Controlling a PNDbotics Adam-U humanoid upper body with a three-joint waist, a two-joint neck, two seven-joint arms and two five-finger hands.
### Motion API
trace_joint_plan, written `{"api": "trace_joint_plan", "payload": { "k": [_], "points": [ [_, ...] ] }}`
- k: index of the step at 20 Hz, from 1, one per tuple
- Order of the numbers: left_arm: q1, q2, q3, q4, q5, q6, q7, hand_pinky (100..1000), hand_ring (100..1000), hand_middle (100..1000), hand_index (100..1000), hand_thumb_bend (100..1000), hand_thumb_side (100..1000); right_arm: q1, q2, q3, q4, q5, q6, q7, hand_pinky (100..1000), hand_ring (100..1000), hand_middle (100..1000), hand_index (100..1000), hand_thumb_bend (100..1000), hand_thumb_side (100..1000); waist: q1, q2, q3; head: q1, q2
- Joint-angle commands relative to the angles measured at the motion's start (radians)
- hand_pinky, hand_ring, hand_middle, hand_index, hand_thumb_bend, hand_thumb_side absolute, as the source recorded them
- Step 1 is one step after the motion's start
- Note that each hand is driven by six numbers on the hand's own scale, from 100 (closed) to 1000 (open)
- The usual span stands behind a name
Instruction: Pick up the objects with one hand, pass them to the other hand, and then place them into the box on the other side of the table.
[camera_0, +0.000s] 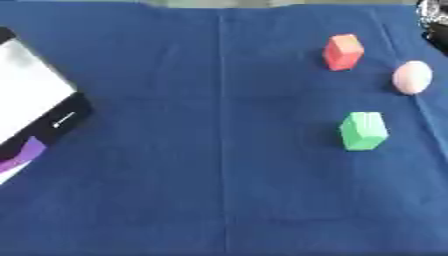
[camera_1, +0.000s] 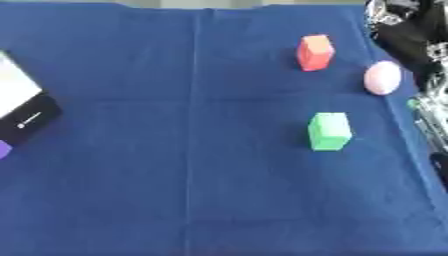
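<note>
Waiting on the right of the blue cloth (camera_0: 175, 150): red block (camera_0: 343, 51), pink egg (camera_0: 412, 77), green block (camera_0: 363, 130), all apart, reachable for the right arm (camera_1: 411, 35). Box (camera_0: 31, 95) sits far left. One hand shows at the right edge; fingers can't be judged, nothing held.

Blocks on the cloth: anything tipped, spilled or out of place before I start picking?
Nothing stands out. The red block, pink egg-shaped object and green block sit apart on the blue cloth; the box lies at the left edge.
</note>
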Motion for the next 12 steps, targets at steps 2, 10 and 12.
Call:
{"api": "trace_joint_plan", "payload": {
  "k": [2, 10, 12],
  "points": [
    [-0.01, 0.017, 0.014, -0.014, -0.002, 0.001, -0.001, 779, 642, 689, 829, 340, 654, -0.013, -0.034, -0.006, -0.021, 0.005, 0.002, 0.002, 809, 876, 805, 816, 100, 213, -0.001, -0.021, 0.002, 0.001, -0.002],
    [-0.008, 0.019, 0.013, -0.014, -0.005, 0.001, 0.001, 780, 643, 689, 828, 344, 651, 0.001, -0.048, -0.007, -0.021, 0.02, 0.001, 0.019, 814, 881, 808, 825, 100, 202, -0.006, -0.026, 0.008, -0.005, 0.011],
    [-0.005, 0.021, 0.013, -0.013, -0.006, 0.002, 0.0, 781, 634, 685, 828, 344, 651, 0.016, -0.071, -0.007, -0.021, 0.041, 0.005, 0.044, 820, 890, 818, 839, 100, 210, -0.009, -0.028, 0.009, -0.005, 0.011]
  ]
}}
